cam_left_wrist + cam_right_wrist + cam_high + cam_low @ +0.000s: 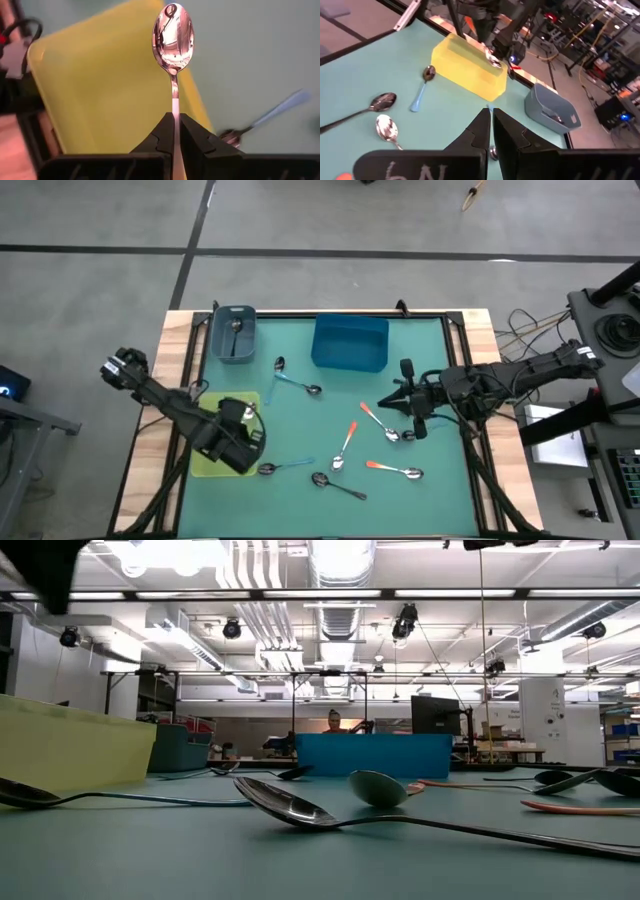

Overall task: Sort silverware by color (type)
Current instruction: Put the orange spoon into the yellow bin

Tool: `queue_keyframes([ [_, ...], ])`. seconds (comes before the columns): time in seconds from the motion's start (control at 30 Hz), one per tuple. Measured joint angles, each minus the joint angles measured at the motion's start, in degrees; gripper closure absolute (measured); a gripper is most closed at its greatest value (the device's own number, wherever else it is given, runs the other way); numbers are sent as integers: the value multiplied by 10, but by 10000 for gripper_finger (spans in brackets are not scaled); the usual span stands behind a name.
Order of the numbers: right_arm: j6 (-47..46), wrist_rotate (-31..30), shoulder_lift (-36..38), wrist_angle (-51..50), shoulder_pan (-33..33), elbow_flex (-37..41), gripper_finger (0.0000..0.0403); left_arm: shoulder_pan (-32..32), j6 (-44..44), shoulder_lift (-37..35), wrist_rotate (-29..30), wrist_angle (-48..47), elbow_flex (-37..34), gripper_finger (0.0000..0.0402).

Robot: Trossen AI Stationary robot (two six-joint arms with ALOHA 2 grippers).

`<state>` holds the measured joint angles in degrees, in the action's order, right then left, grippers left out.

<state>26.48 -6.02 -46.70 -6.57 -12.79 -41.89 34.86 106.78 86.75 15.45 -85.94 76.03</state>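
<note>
Worktop: we see a teal mat (330, 430) framed by pale wood, with an open workshop room behind it in the low view.
Yellow bin: we find the yellow bin (205, 458) at the mat's left edge, partly under the left arm; its inside is hidden from us above, and the left wrist view shows the visible part of its floor bare.
Grey bin: the grey bin (233, 335) sits at the far left corner, and we make out one dark spoon (236, 327) lying in it.
Blue bin: the blue bin (350, 343) stands at the far middle; we see nothing in it.
Left end effector: the left end effector (175, 131) is clamped on the pale handle of a held spoon (173, 37), shiny bowl pointing away, over the yellow bin's edge.
Right end effector: the right end effector (407, 408) hangs above the mat's right half, fingers pressed together, gripping nothing.
Loose silverware: we count three orange-handled spoons (345, 445) right of centre, light blue-handled ones (285, 467) near the yellow bin and mid-mat, and an all-dark spoon (335, 484) at the near edge.
</note>
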Motion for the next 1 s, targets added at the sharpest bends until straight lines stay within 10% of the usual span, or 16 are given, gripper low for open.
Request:
queue_keyframes([
  [1.0,-10,0,0,1,15,2,390,33,82,-36,-91,71,-173,401],
])
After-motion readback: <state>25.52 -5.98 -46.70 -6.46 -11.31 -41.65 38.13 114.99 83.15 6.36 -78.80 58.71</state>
